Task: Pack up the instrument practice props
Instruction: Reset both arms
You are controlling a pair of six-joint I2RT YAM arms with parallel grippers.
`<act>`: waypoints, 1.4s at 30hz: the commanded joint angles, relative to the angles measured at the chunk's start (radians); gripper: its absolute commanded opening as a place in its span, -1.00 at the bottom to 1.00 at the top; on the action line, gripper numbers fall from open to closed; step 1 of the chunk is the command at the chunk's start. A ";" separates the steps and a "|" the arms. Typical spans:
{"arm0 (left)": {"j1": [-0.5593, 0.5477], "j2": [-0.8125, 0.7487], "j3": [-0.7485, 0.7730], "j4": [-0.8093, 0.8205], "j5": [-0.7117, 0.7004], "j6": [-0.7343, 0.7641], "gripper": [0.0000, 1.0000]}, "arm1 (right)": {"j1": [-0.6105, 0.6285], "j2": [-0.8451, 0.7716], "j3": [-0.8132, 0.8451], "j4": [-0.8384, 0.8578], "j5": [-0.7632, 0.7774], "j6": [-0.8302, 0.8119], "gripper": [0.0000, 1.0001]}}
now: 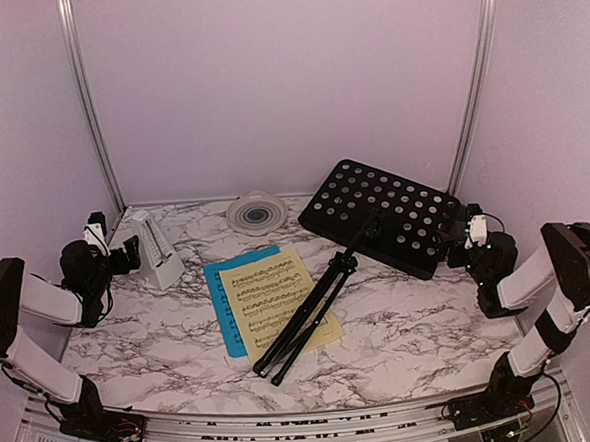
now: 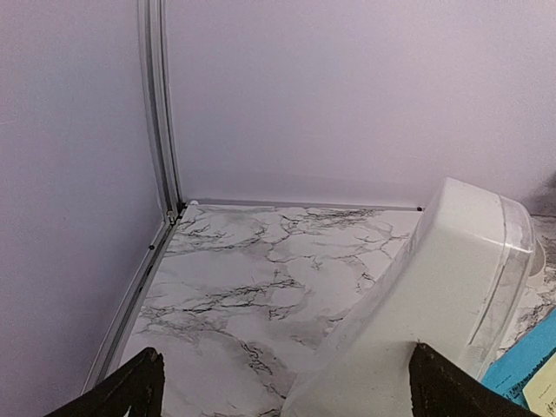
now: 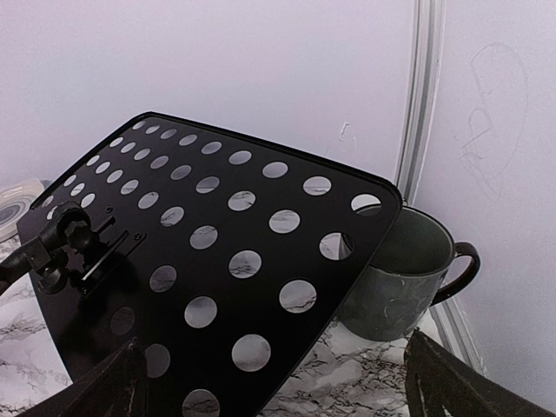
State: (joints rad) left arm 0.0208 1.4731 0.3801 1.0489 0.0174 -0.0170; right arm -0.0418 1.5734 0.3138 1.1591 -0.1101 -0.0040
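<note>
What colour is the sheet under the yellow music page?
The sheet is blue, best seen in the top external view.

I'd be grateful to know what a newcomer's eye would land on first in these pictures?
First, the black hole-punched music stand, lying from the table's right rear towards the centre. Its folded legs cross a yellow page of sheet music that overlaps a blue page. Next, the white metronome stands at the left rear by the open left gripper, and a dark mug sits behind the stand's desk.
</note>
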 commanded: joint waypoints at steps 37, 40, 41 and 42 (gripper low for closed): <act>-0.056 0.010 -0.006 0.080 -0.150 0.032 0.99 | 0.008 0.005 0.025 0.024 0.007 0.007 1.00; -0.057 0.010 -0.007 0.081 -0.151 0.032 0.99 | 0.007 0.005 0.025 0.024 0.008 0.006 1.00; -0.056 0.010 -0.005 0.078 -0.149 0.030 0.99 | 0.008 0.005 0.024 0.024 0.008 0.006 1.00; -0.057 0.011 -0.003 0.075 -0.145 0.031 0.99 | 0.007 0.005 0.025 0.024 0.009 0.006 1.00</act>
State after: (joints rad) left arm -0.0315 1.4731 0.3782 1.0927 -0.1184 0.0082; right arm -0.0418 1.5734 0.3138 1.1591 -0.1101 -0.0040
